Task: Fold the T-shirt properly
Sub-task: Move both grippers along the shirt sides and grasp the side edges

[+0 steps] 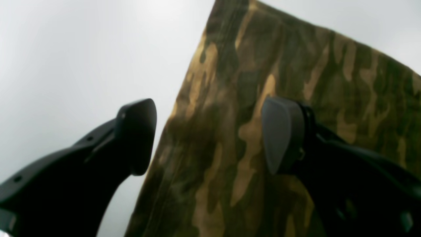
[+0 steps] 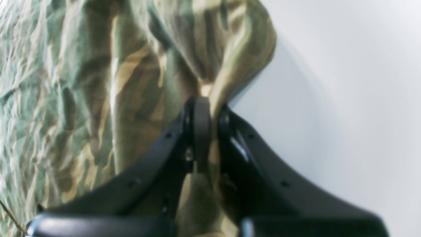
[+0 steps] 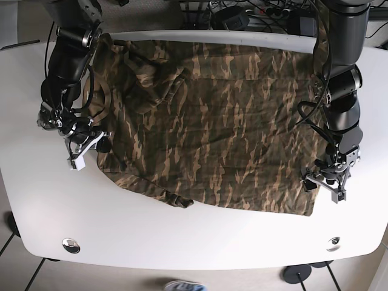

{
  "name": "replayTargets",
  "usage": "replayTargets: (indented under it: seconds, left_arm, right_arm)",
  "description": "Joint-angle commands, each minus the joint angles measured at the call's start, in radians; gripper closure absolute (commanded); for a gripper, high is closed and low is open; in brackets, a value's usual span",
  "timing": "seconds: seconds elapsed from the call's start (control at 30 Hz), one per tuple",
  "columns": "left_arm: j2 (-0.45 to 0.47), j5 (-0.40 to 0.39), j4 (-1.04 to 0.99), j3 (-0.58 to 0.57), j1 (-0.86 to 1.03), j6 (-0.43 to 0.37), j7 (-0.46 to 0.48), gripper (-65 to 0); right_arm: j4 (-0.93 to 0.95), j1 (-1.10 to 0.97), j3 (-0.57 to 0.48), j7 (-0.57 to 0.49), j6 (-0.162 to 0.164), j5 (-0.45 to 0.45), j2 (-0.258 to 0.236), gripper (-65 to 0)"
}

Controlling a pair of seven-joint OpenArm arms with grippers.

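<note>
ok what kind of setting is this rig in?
Likely a robotics lab: a white table on caster wheels, cables and gear along its far edge, and a camouflage T-shirt spread between two arms.

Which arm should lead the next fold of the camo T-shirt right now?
Right. The right gripper is already shut on the camo T-shirt, bunching its edge, while the left gripper hangs open over a flat hem corner.

Three views: one overhead, two on the wrists.
Base camera looks straight down on the white table (image 3: 200,233), taking in both arms and the whole T-shirt (image 3: 224,127). Each wrist camera looks along its own fingers, very near and blurred; all three views share camouflage cloth against table.
</note>
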State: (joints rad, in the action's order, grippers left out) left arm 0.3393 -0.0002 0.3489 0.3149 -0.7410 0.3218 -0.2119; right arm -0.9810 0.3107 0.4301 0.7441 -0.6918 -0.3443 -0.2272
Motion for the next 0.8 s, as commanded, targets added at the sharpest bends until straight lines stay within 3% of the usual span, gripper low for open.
replayTargets:
  seconds: [0.03,0.4,0.5,0.57,0.63,0.8]
  left_arm:
    - [0.019,-0.01,0.012,0.0,-0.025,0.001,0.029,-47.2]
    - [0.011,-0.013,0.012,0.0,0.053,0.006,0.022,-46.9]
    - [-0.041,-0.014,0.012,0.0,0.044,0.084,-0.025,-45.4]
    - [-0.062,-0.014,0.02,-0.001,0.042,0.095,-0.039,-38.1]
    - [-0.073,-0.011,0.022,-0.001,0.042,0.092,-0.034,-26.1]
    - [-0.073,-0.008,0.022,-0.003,0.045,-0.008,0.049,-1.0]
  right_arm:
    - [-0.019,0.023,0.0,-0.013,-0.006,-0.019,-0.013,-2.2]
    - [-0.019,0.023,0.0,-0.013,-0.006,-0.019,-0.011,-2.2]
    - [-0.019,0.023,0.0,-0.013,-0.006,-0.019,-0.011,-2.2]
    - [-0.019,0.023,0.0,-0.013,-0.006,-0.019,-0.011,-2.2]
    - [-0.019,0.023,0.0,-0.013,-0.006,-0.02,-0.011,-2.2]
    - [-0.019,0.021,-0.004,-0.013,-0.006,-0.1,-0.022,-2.1]
